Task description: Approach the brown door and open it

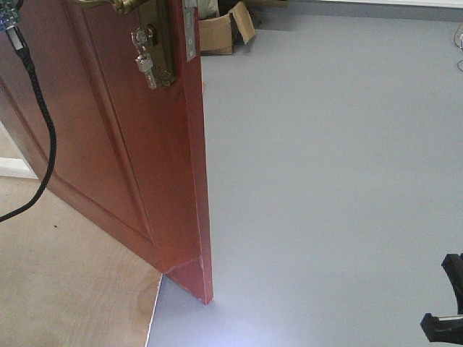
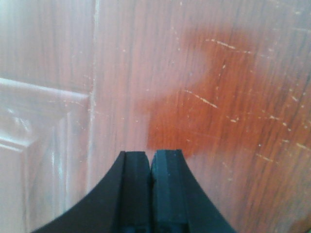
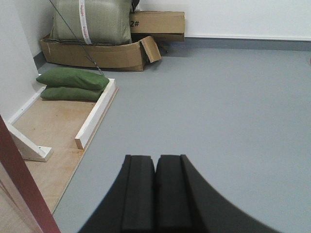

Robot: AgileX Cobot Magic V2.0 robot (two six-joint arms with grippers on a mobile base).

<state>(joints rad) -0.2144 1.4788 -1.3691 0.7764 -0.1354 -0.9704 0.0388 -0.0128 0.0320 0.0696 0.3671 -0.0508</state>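
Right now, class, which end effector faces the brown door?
The left end effector: its view is filled by the brown door; the right end effector faces grey floor.

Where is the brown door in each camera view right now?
Exterior front-facing: the brown door fills the upper left, its free edge running down left of centre.
Left wrist: it fills the whole picture behind the left gripper.
Right wrist: only a red sliver in the bottom-left corner.
Shared landmark: the cardboard box, just right of the door's edge in the front view and at top left in the right wrist view; the left wrist view does not show it.
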